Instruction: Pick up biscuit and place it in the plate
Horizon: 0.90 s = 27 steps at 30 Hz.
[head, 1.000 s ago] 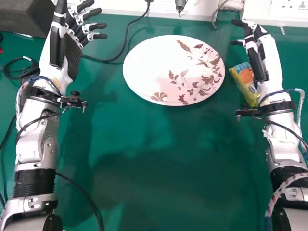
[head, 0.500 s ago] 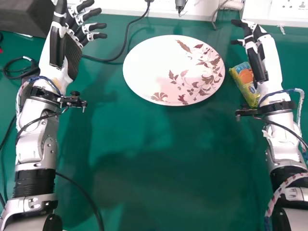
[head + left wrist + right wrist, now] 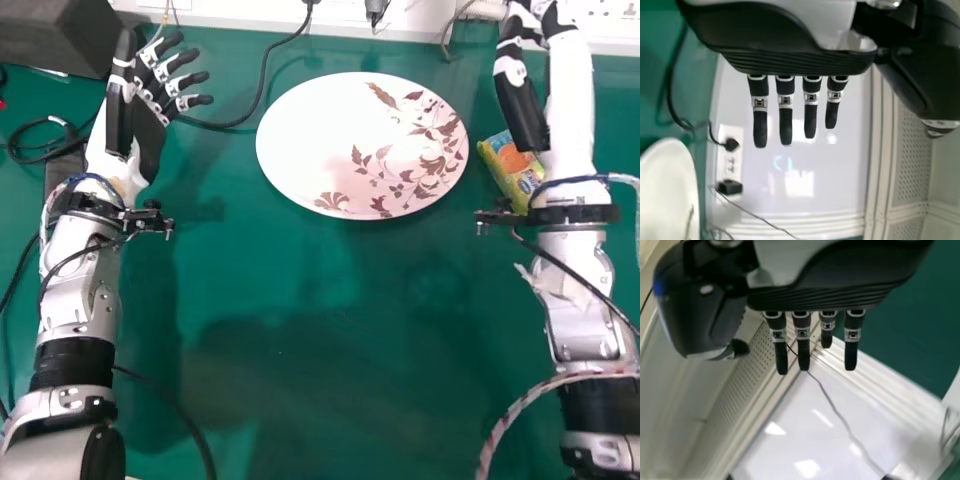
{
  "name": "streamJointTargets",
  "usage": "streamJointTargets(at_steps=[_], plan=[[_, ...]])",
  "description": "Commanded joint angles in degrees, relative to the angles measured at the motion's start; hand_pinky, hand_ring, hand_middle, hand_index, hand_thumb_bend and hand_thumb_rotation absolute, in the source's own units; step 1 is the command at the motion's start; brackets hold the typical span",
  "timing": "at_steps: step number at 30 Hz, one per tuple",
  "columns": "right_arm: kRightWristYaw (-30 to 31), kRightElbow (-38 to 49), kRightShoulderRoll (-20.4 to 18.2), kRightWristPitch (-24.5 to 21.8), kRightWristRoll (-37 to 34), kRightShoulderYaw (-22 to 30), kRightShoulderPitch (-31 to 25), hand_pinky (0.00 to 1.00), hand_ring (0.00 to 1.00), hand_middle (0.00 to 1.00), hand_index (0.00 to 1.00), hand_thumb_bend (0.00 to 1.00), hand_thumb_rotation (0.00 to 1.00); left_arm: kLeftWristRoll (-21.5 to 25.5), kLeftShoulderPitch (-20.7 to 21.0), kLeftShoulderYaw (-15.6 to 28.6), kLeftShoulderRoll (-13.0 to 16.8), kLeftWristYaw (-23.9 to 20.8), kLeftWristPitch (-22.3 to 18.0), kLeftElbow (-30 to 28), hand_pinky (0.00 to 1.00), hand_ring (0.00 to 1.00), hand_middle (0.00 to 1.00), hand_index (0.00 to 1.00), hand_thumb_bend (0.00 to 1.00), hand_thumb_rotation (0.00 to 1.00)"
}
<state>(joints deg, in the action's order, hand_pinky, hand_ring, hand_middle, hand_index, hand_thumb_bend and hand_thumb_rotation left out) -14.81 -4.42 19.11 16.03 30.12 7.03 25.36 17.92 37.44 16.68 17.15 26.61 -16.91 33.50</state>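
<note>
**Right black-and-white mechanical hand (image 3: 520,105) shifted forward since earlier frame**

Locate the flat yellow-and-blue biscuit packet (image 3: 512,172) beside the right forearm, on the green tabletop (image 3: 300,320), near the white leaf-patterned plate (image 3: 310,140). Packet-to-arm contact: cannot be determined. Handling (estimated): light, slick wrapper, brittle contents. Grip across both long edges at mid-length; limit pressure. Right hand: fingers extended, thumb apart, nothing held. Left black-and-white mechanical hand (image 3: 150,135): fingers extended, nothing held.
</note>
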Motion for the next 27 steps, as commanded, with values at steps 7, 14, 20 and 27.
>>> streamJointTargets(at_steps=[7, 14, 20, 27], plan=[[1.59, 8.78, 2.45, -10.27, 8.84, -2.59, -1.40, 0.65, 0.79, 0.81, 0.75, 0.59, 0.24, 1.02, 3.13, 1.54, 1.53, 3.33, -5.89, 9.16, 0.62, 0.79, 0.86, 0.94, 1.00, 0.70], [6.43, 11.84, 4.97, -15.35, 11.24, -4.10, -0.36, 0.62, 0.76, 0.79, 0.73, 0.70, 0.29, 1.65, 5.29, 2.43, 2.18, 5.62, -8.82, 15.80, 0.78, 0.87, 0.90, 0.97, 1.00, 0.68], [12.72, 13.94, 8.02, -19.59, 13.00, -5.20, 0.42, 0.60, 0.74, 0.78, 0.72, 0.76, 0.31, 1.43, 6.58, 3.06, 2.38, 6.41, -10.61, 19.55, 0.86, 0.90, 0.93, 1.00, 1.00, 0.65], [20.92, 16.27, 11.21, -26.19, 17.67, -7.21, 2.41, 0.58, 0.72, 0.77, 0.72, 0.80, 0.33, 1.61, 7.83, 3.78, 2.59, 7.76, -12.09, 23.27, 0.85, 0.92, 0.97, 1.00, 1.00, 0.63]])
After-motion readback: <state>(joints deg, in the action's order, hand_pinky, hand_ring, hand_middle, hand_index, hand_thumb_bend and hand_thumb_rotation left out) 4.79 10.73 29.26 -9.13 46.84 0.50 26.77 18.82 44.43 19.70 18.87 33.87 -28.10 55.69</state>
